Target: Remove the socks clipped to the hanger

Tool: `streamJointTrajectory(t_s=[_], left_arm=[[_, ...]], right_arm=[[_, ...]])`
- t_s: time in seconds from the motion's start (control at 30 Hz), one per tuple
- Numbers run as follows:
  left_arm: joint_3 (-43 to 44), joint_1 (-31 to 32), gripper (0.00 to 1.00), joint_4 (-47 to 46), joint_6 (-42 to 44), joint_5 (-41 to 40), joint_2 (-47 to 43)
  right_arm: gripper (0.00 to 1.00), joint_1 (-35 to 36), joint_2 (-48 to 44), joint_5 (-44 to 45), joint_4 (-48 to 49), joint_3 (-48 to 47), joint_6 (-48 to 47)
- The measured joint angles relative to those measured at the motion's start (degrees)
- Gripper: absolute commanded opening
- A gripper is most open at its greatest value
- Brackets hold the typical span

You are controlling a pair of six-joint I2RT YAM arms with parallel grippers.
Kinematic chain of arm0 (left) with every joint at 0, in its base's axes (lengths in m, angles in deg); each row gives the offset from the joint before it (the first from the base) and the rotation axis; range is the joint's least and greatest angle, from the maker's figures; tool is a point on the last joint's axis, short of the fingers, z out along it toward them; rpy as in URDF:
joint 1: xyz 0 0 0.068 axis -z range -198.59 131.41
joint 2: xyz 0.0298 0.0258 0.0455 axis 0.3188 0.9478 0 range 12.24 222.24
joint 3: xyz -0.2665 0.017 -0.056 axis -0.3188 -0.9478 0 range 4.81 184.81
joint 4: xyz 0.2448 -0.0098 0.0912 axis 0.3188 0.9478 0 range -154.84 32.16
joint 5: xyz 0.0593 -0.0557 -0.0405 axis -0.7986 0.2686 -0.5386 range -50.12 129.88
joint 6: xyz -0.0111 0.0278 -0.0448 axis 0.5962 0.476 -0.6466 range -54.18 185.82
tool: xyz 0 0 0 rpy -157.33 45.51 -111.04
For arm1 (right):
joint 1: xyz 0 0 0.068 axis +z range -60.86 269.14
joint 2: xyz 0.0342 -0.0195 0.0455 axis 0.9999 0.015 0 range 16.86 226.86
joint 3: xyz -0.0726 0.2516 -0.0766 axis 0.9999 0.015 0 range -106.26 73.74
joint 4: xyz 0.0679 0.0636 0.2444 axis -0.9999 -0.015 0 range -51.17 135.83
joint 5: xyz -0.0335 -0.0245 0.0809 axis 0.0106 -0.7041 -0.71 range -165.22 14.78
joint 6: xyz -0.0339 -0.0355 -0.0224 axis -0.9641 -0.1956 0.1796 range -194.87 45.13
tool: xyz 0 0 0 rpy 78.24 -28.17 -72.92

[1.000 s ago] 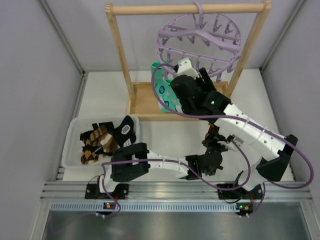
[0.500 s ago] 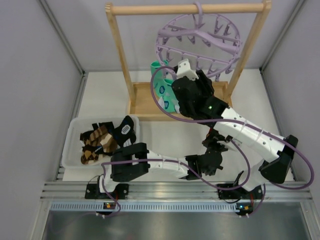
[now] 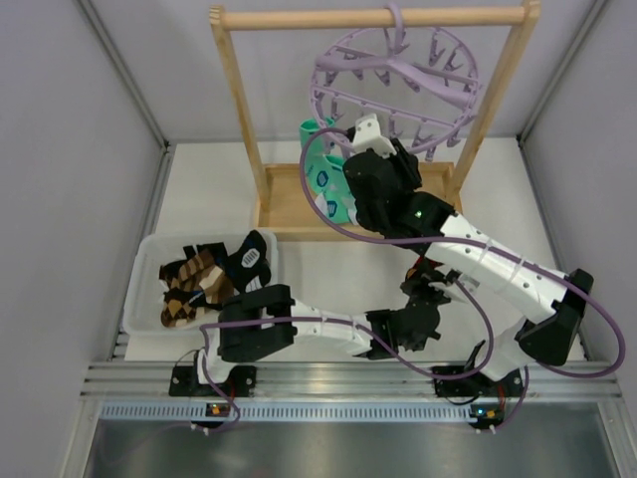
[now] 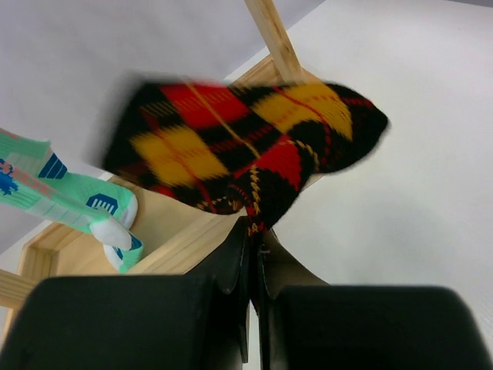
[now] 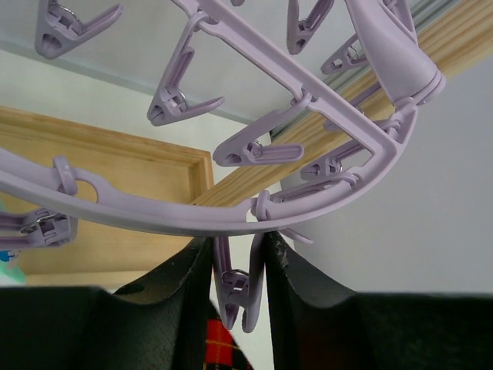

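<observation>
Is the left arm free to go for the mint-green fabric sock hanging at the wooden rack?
Probably not yet: the left gripper is shut on a red, yellow and black checked sock, so it has no free jaws. The mint-green sock itself hangs unobstructed in its wrist view.

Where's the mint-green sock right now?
In the top view the mint-green sock hangs under the left rim of the lavender hanger, just left of the right gripper and above the wooden rack's base.

Left arm (image 3: 299, 327) lies low toward 3 o'clock, left gripper (image 4: 253, 231) pinching a sock (image 4: 246, 146); right arm (image 3: 478, 254) reaches 11 o'clock, right gripper (image 5: 237, 254) narrowly parted.
</observation>
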Motion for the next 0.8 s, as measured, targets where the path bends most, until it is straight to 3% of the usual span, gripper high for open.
streamJointTrajectory(t_s=[0.1, 0.23, 0.43, 0.6, 0.8], left_arm=[[-1.25, -0.13, 0.0, 0.2, -1.62, 0.61, -0.44], [-5.57, -0.44, 0.0, 0.74, -4.28, 0.68, -2.97], [-15.32, -0.72, 0.0, 5.75, -10.29, -1.2, -15.19], [-19.76, -2.25, 0.0, 16.52, -18.86, -3.45, -32.52], [-20.31, -8.68, 0.0, 36.79, -34.05, -7.23, -49.59]], right_arm=[[0.11, 0.0, 0.0, 0.02, 0.15, 0.0, 0.02], [0.23, 0.0, -0.22, -0.28, 0.42, 0.35, 0.37], [0.22, -1.31, -3.13, -5.6, -0.85, 2.12, 5.33], [0.23, -6.25, -11.32, -15.02, 0.37, 7.72, 9.51], [0.47, -12.79, -22.38, -29.16, 3.3, 14.03, 12.9]])
